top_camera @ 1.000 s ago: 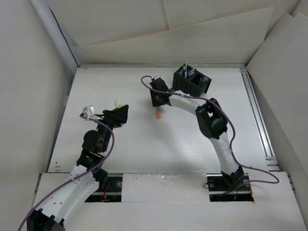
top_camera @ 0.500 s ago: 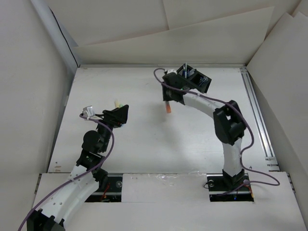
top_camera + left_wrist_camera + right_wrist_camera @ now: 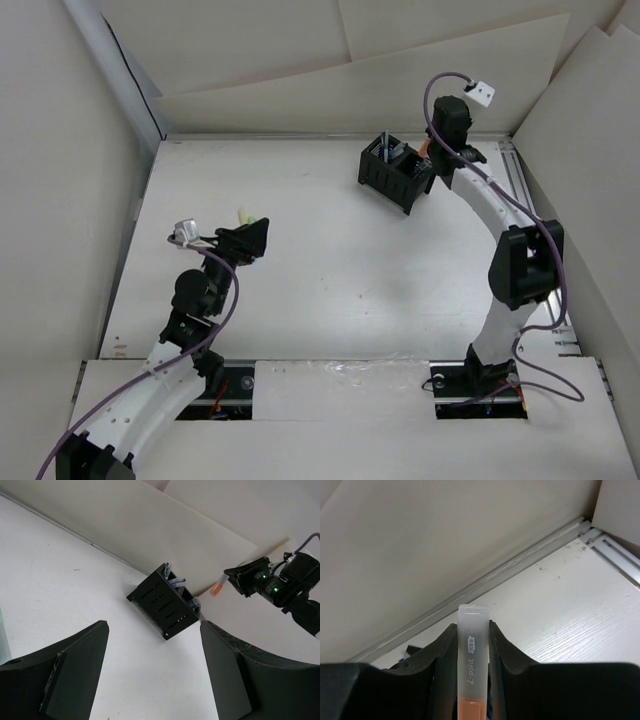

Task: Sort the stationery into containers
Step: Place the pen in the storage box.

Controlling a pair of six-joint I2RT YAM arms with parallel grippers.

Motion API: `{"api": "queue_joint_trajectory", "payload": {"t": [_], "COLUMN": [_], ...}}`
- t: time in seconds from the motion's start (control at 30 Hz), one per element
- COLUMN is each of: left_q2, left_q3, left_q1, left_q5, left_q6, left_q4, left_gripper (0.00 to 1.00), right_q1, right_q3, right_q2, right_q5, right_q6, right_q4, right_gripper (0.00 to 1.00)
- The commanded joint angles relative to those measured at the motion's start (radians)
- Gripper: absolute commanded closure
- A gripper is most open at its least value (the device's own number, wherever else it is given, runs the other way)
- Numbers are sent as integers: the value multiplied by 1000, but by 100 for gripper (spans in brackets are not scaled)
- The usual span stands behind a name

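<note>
Grey marker (image 3: 472,665) w/ orange end clamped in right claw (image 3: 471,627) just by organiser (image 3: 395,172) — left claw (image 3: 153,627) apart over table (image 3: 350,290).

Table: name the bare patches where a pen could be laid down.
Free: the wide middle between the left gripper and the organiser; also the far-left corner. Crowded: beside the organiser, where the right gripper holds the marker.

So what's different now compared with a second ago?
The right tool lifted the grey marker with the orange end off the middle of the table and swung it away to the right. It now holds it raised beside the black organiser. The left tool, open near the pale yellow marker, and the organiser did not move.
</note>
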Motion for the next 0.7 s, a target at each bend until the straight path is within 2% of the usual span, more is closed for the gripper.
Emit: {"api": "queue_joint_trajectory", "payload": {"t": [0.0, 0.27, 0.47, 0.67], "left_q2": [14, 54, 73, 73], "left_q3": [4, 4, 4, 4], "left_q1": [-3, -3, -3, -3], "left_q5": [13, 13, 13, 13], "left_q6": [-2, -2, -2, -2], "left_q4": [52, 71, 80, 80], "left_gripper": [29, 29, 29, 29], "right_q1": [19, 46, 86, 115], "right_q3": [61, 45, 63, 42], "right_q2": [64, 133, 201, 237], "right_q5": [133, 228, 285, 338], "right_q6": [-18, -142, -234, -253], "right_q4": [116, 267, 305, 326], "right_gripper": [96, 96, 96, 96]}}
